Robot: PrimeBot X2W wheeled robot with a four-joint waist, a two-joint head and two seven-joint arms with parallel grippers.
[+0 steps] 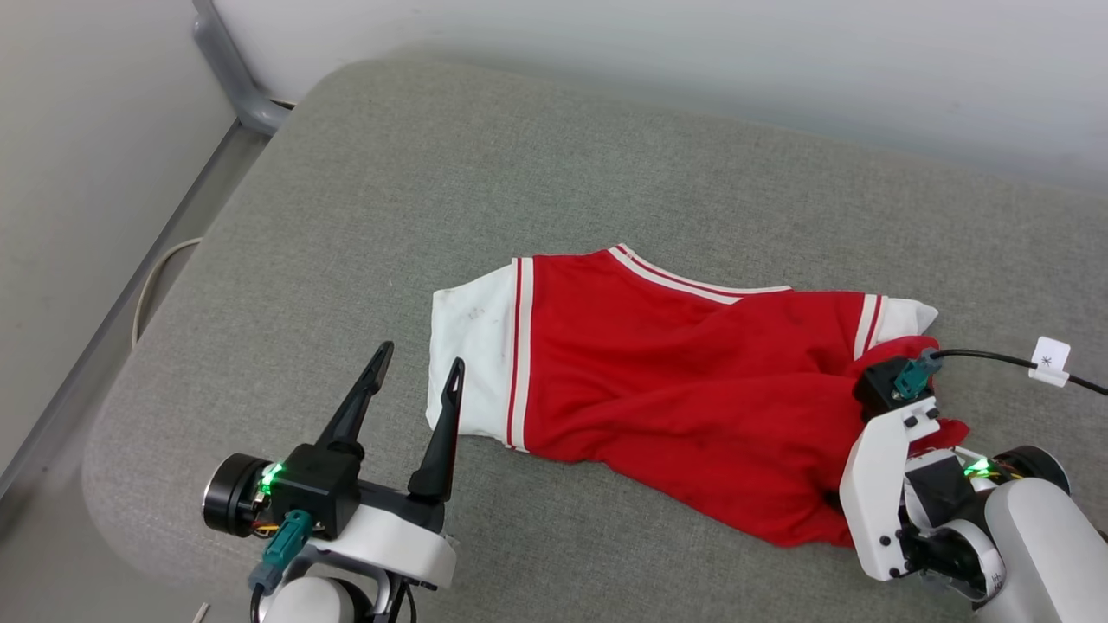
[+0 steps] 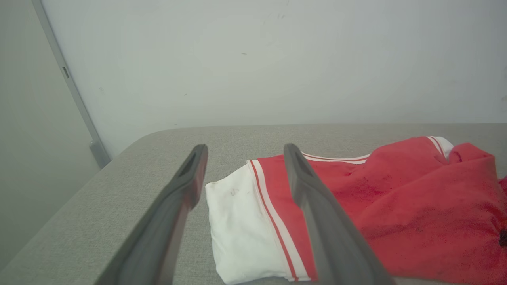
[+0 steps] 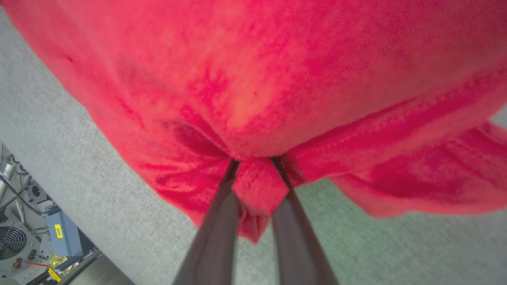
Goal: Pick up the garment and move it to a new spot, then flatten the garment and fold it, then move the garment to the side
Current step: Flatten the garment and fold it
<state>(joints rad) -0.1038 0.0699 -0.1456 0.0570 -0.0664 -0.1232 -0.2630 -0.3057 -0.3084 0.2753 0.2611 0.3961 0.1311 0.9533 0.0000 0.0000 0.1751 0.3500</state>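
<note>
**Operator:** Where is the garment point(image 1: 675, 389) lying?

**Spotter:** You have it on the worktop point(image 1: 346, 216), from the centre out toward 3 o'clock. One sleeve point(image 1: 472, 346) points to 9 o'clock.

**Operator:** And the arms?

**Spotter:** Your left gripper point(image 1: 421, 355) is at the garment's 8 o'clock, just beside that sleeve's edge. Your right gripper point(image 3: 255, 161) is at the garment's 4 o'clock edge, jaws on either side of a fold of cloth. The wall point(image 1: 692, 52) stands behind the worktop, at your 12 o'clock.
</note>
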